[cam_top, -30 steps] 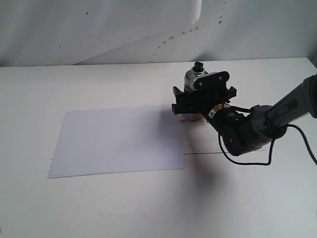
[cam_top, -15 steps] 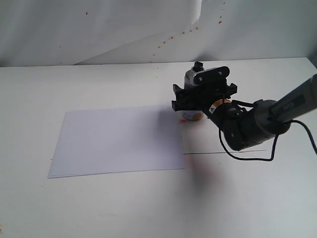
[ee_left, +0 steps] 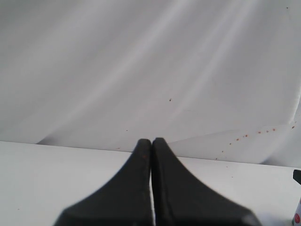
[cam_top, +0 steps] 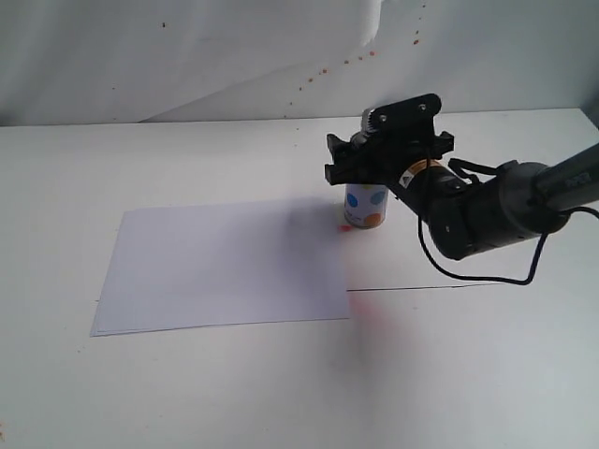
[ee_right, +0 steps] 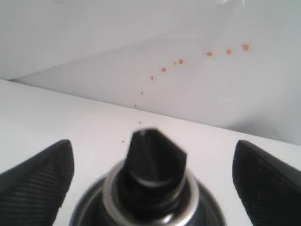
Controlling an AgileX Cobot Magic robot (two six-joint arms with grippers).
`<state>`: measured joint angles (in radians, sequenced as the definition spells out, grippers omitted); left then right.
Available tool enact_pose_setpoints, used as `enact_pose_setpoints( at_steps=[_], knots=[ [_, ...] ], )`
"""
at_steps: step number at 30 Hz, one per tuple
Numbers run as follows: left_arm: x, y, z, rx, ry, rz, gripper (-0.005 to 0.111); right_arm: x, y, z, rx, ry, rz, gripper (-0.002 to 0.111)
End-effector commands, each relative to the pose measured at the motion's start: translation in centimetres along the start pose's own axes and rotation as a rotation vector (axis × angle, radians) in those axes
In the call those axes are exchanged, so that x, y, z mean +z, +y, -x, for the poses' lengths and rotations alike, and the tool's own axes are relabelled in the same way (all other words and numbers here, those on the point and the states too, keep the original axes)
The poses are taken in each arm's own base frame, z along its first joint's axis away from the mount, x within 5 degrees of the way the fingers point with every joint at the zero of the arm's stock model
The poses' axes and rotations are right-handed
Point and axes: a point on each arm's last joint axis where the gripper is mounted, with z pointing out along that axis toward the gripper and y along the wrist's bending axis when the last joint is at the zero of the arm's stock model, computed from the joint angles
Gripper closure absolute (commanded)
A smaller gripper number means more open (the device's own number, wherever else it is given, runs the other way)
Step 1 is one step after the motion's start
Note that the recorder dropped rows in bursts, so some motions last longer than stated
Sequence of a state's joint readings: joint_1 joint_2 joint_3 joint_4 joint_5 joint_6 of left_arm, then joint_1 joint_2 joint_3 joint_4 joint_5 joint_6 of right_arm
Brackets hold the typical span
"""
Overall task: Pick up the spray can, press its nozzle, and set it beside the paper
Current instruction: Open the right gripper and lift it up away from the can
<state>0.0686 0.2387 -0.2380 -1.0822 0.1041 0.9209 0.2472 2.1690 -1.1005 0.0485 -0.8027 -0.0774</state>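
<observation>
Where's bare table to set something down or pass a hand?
Free: table between the paper and the backdrop; the wide strip off the paper's opposite long edge. Crowded: the paper corner where the spray can stands, open right gripper straddling its top.

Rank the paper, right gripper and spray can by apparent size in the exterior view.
1. paper, by far the largest
2. right gripper
3. spray can, though the gripper hides its top, so places 2 and 3 are unsure
</observation>
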Motion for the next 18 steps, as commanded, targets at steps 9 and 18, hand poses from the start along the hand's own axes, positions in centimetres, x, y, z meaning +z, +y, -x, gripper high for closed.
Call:
enact_pose_setpoints(
  at_steps=[9,18],
  knots=[
    [-0.1,0.0,-0.1,0.002,-0.001,0.000,0.107,-1.8,-0.5,6.1,-0.053,-0.052,0.002,0.025],
    [-0.1,0.0,-0.1,0.002,-0.001,0.000,0.107,-5.0,-0.8,12.1,-0.048,-0.053,0.008,0.025]
  ],
)
